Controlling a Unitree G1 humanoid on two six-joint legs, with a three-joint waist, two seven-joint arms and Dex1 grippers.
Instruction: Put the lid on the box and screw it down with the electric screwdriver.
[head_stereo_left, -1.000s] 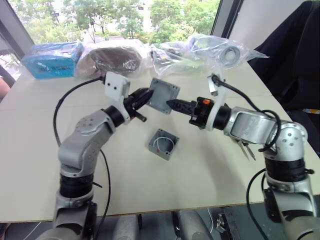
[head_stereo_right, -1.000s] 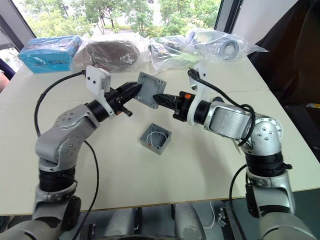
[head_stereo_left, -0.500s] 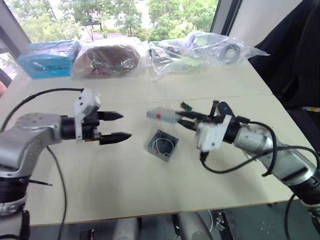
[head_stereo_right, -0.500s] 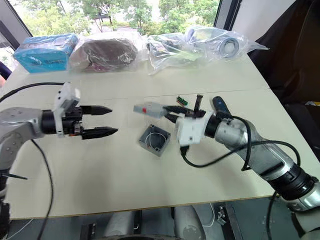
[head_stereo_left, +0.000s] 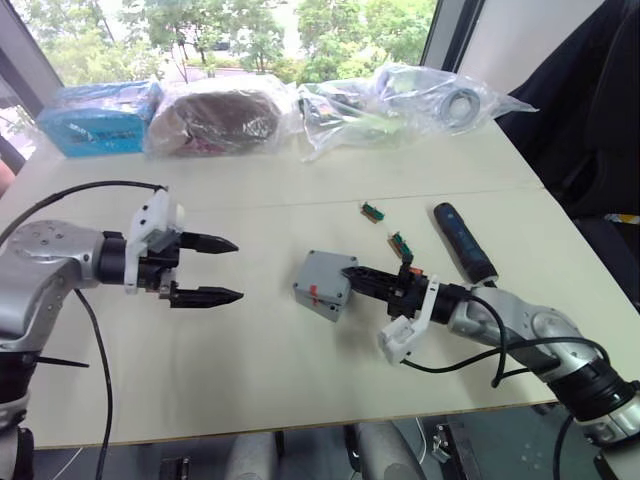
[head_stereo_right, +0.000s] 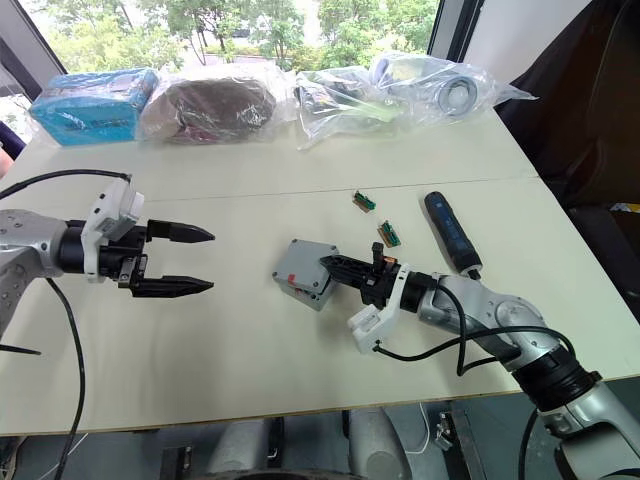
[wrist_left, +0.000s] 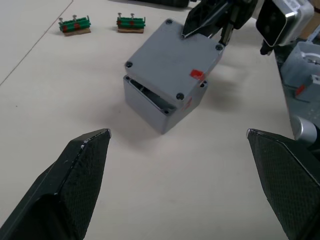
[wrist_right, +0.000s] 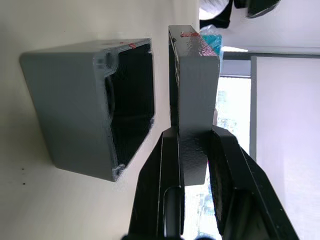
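The grey box stands mid-table, and the flat grey lid lies on top of it, tilted, with a gap along one edge. My right gripper is shut on the lid's edge from the right; the right wrist view shows the lid pinched between the two fingers beside the open box. My left gripper hovers open to the left of the box, apart from it and holding nothing. The dark electric screwdriver lies on the table to the right, beyond my right arm.
Two small green-and-red pieces lie between the box and the screwdriver. Plastic bags, a brown bundle and a blue pack line the table's far edge. A dark chair stands at the right.
The left gripper let go of the lid, opened wide and drew back to the left. The right gripper brought the lid down from mid-air onto the box.
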